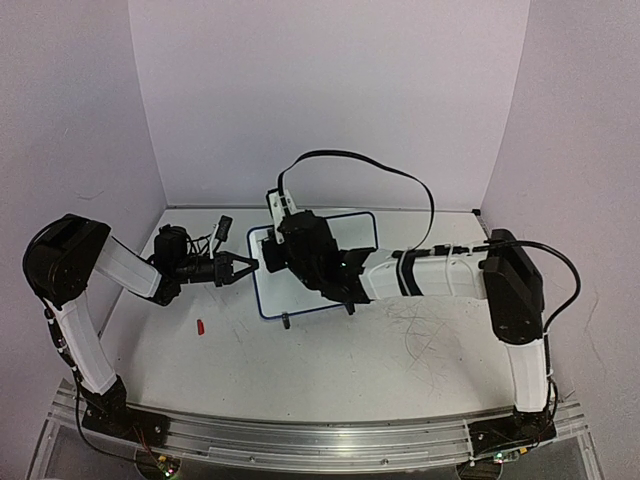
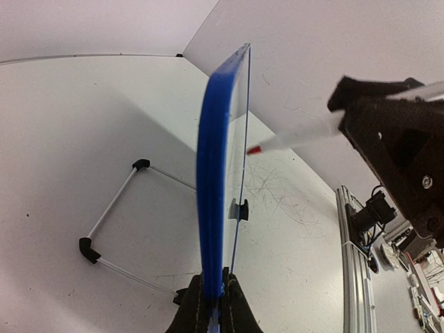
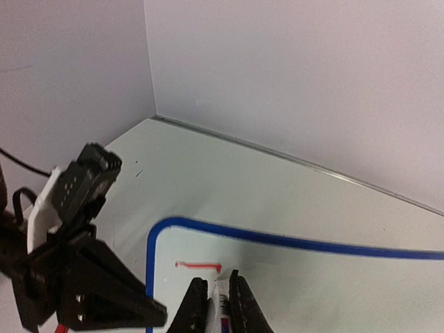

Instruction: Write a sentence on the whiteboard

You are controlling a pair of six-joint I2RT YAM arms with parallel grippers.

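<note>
Whiteboard (image 1: 345, 235): sits mid-tabletop (image 1: 300, 365), propped on its lower edge, with its two small black feet at the near side. Seen edge-on from your left wrist camera, the blue frame runs up the middle of the view.

Left pincer (image 2: 213, 297): closed on the board's left frame edge, one finger on each face. You are gripping the board itself.

Right pincer (image 3: 216, 295): clamped shut around a marker (image 2: 298, 134) with a white barrel. Your right arm reaches across from the right and its wrist hangs over the board's left half. The red tip points at the writing face; the left wrist view puts it at or just off the surface, and you cannot tell for certain whether it touches.

Sentence: only one short red stroke (image 3: 198, 265) shows, a roughly level line with a small hook at its right end. It sits near the corner of the frame in your right wrist view, just ahead of the marker. No letters can be read.

Other items:
- A small red cap (image 1: 201, 326) lies on the tabletop near the left arm, well apart from the board.
- A clear-rod bracket (image 2: 111, 215) with black corner pieces lies behind the board.
- Faint scribble marks (image 1: 420, 330) cover the tabletop to the right of the board.
</note>
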